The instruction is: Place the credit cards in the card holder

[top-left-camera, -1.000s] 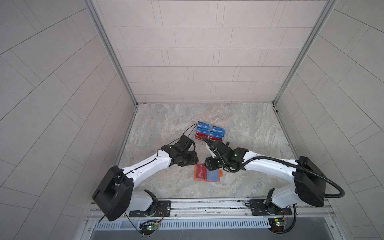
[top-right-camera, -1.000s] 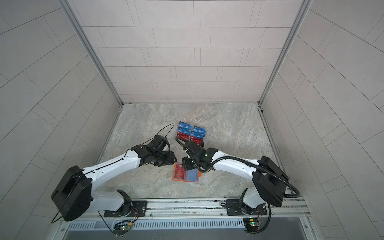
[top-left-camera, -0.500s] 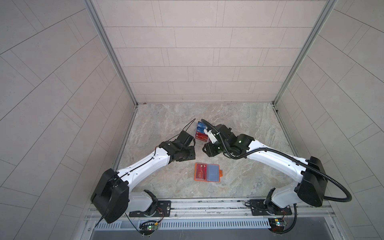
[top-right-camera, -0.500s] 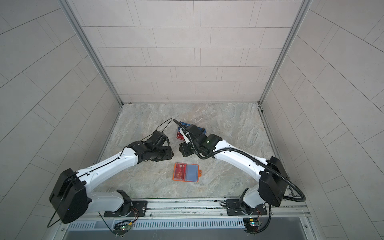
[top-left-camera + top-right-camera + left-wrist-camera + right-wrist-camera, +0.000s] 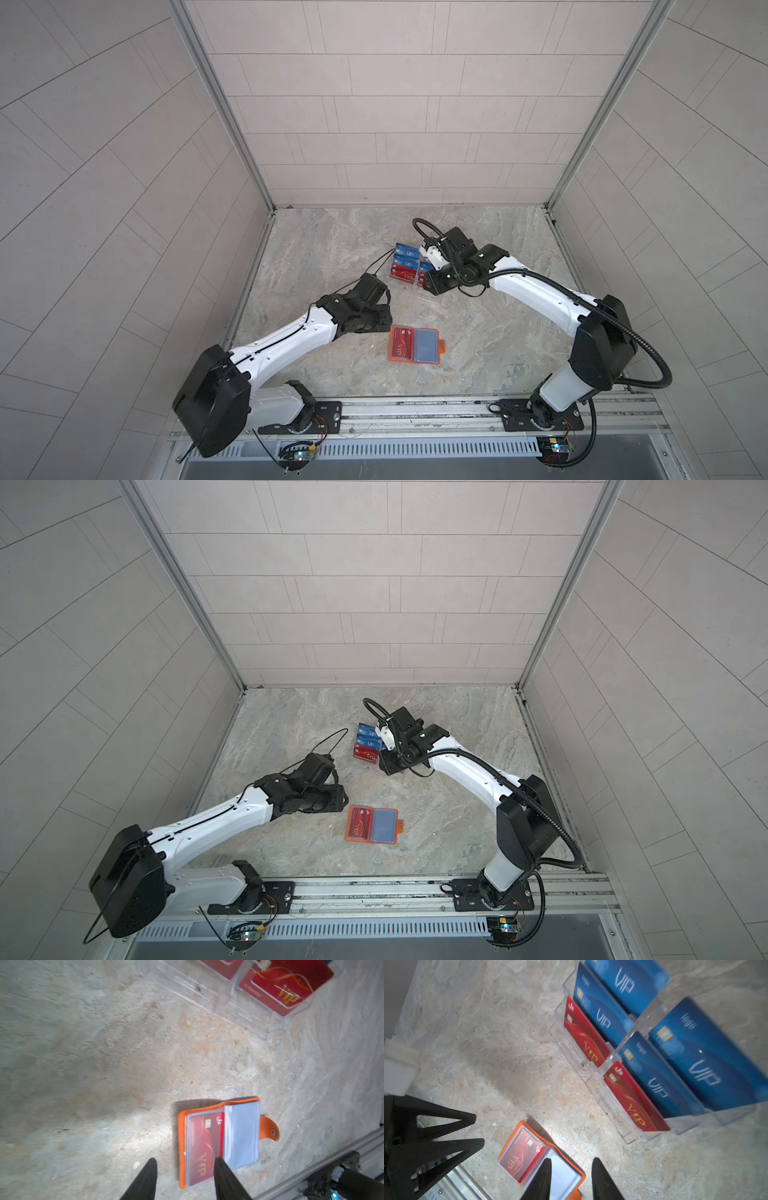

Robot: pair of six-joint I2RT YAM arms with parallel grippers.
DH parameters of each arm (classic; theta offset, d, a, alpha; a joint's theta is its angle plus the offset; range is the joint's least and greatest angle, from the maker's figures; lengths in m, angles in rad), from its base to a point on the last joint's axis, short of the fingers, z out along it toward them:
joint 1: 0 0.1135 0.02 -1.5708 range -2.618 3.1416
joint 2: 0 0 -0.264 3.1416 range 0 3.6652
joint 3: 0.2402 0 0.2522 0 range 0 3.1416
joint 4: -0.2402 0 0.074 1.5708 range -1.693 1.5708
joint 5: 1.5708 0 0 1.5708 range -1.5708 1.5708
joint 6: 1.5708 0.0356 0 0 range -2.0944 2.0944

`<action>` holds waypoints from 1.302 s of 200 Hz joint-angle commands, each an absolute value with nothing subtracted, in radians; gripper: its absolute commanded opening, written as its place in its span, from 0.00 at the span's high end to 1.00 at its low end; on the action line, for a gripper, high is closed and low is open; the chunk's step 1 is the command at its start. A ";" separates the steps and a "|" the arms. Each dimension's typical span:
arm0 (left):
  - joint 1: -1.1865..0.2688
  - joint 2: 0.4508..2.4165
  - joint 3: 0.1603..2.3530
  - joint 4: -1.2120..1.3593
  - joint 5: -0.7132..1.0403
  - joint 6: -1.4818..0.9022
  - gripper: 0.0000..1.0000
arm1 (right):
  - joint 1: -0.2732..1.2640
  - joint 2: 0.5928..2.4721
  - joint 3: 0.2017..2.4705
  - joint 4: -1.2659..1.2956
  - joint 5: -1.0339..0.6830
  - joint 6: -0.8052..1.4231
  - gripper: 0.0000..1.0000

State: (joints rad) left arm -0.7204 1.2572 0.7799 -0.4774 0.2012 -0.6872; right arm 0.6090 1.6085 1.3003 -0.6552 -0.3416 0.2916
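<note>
The card holder lies opened flat on the counter, toward the front rail. One red card is already under clear plastic on the half away from its snap tab. The sleeve beside the tab looks empty from here. The rest of the credit cards, red in front and blue behind, stand tilted in the clear stand farther back, well apart from the holder. The right claw hangs over the front of that stand with its jaws parted and nothing between them, so I take it a fresh card is about to be fetched. I'd go for a front red one. Come down so the jaws straddle its free top edge, then pinch both faces squarely. Draw it out along its own lean rather than straight up, or the light stand may drag or tip. The left claw hovers just beside the holder's filled half, also parted and empty; whether a finger touches the cover I cannot tell. It would do well to press that half down while the card is fed in, corner first and at a shallow angle, since the floppy sleeve mouth could buckle and push the holder along the counter.
</note>
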 commanded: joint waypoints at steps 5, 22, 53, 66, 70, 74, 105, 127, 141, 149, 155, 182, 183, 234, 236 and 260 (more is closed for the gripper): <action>-0.754 1.287 0.747 -0.313 0.382 -0.706 0.52 | 0.649 1.558 1.160 -0.611 -0.473 0.374 0.70; -0.773 1.323 0.715 -0.180 0.473 -0.763 0.53 | 0.710 1.499 1.038 -0.531 -0.458 0.479 0.72; -0.772 1.424 0.655 0.057 0.592 -0.843 0.55 | 0.783 1.408 0.833 -0.341 -0.423 0.690 0.73; -0.773 1.466 0.657 0.101 0.623 -0.859 0.56 | 0.782 1.398 0.777 -0.269 -0.423 0.757 0.74; -0.772 1.475 0.661 0.103 0.627 -0.857 0.57 | 0.783 1.400 0.771 -0.262 -0.424 0.763 0.74; -0.773 1.483 0.664 0.102 0.624 -0.854 0.57 | 0.783 1.404 0.770 -0.260 -0.424 0.763 0.74; -0.773 1.527 0.656 0.100 0.612 -0.847 0.58 | 0.782 1.465 0.765 -0.262 -0.412 0.765 0.74; -0.773 1.531 0.635 0.120 0.606 -0.864 0.58 | 0.783 1.474 0.746 -0.270 -0.392 0.769 0.75; -0.773 1.544 0.630 0.114 0.603 -0.860 0.58 | 0.782 1.473 0.738 -0.296 -0.363 0.766 0.75; -0.772 1.558 0.630 0.121 0.609 -0.865 0.57 | 0.781 1.476 0.736 -0.310 -0.353 0.764 0.76; -0.773 1.568 0.629 0.134 0.614 -0.870 0.57 | 0.780 1.476 0.734 -0.316 -0.346 0.764 0.76; -0.773 1.587 0.632 0.146 0.620 -0.877 0.58 | 0.778 1.475 0.723 -0.328 -0.318 0.769 0.77; -0.772 1.588 0.633 0.144 0.621 -0.877 0.58 | 0.778 1.475 0.722 -0.327 -0.318 0.769 0.77; -0.772 1.605 0.633 0.111 0.601 -0.861 0.62 | 0.774 1.516 0.706 -0.311 -0.316 0.775 0.79; -0.772 1.605 0.632 0.110 0.599 -0.861 0.62 | 0.774 1.517 0.706 -0.310 -0.316 0.774 0.79; -0.772 1.616 0.632 0.113 0.604 -0.859 0.62 | 0.773 1.519 0.706 -0.310 -0.309 0.767 0.79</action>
